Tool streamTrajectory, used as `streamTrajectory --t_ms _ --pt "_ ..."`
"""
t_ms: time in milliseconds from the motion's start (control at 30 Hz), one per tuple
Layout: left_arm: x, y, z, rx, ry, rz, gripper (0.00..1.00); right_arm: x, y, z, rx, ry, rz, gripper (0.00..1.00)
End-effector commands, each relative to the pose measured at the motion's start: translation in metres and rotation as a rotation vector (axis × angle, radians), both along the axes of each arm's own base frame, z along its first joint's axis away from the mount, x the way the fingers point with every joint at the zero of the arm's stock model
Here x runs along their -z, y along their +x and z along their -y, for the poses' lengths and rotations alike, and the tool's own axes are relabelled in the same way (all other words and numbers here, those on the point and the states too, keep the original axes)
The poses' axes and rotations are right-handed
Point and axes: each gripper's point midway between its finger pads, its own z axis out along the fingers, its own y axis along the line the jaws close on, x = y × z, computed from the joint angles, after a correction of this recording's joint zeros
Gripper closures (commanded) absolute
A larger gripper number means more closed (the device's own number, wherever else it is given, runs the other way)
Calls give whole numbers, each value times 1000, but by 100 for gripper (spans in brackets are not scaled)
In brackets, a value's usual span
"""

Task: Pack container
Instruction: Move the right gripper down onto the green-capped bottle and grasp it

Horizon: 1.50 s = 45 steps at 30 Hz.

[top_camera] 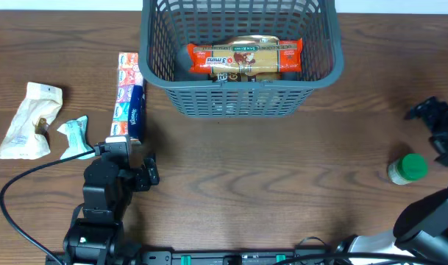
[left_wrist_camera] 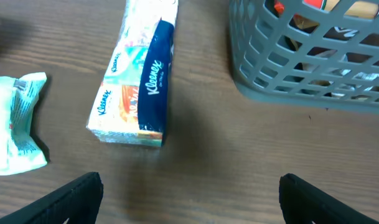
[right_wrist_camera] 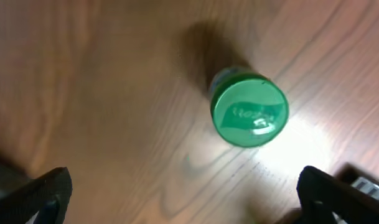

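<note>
Container [top_camera: 238,99]: grey lattice basket at the far centre of the table, holding an orange snack packet [top_camera: 246,57]. Kleenex pack [top_camera: 130,96] lies just beside its left wall. Left gripper [left_wrist_camera: 189,186]: fingers spread, empty, near the Kleenex pack. Right gripper [right_wrist_camera: 184,180]: spread, empty, with the green-capped bottle [right_wrist_camera: 250,111] upright before it.

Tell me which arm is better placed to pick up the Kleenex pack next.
Left. Its jaws stand open just short of the Kleenex pack, which lies beside the container. The right jaws hang open above the green-capped bottle, well off on the other side.
</note>
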Motion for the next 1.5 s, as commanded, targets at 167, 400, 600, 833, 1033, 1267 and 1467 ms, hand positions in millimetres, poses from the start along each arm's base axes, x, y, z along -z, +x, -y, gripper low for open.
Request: streamTrajectory --t_ms 167,400,600,833,1033,1267,1467 --pt "-11 3 0 -7 -2 24 10 51 -23 -2 13 -4 -78 1" --pt "-11 3 0 -7 -2 24 10 47 -23 6 9 -29 -72 1" --pt "-11 3 0 -7 -2 24 10 48 -44 24 136 -3 -83 1" --pt "-11 3 0 -7 -2 24 10 52 -61 40 160 11 -77 1" --pt "-11 3 0 -7 -3 24 10 70 -60 33 142 20 -75 1" --pt "-11 3 0 -7 -3 24 10 90 -49 24 100 14 -48 1" --pt "-11 3 0 -7 -3 24 10 99 -36 24 75 -22 -5 1"
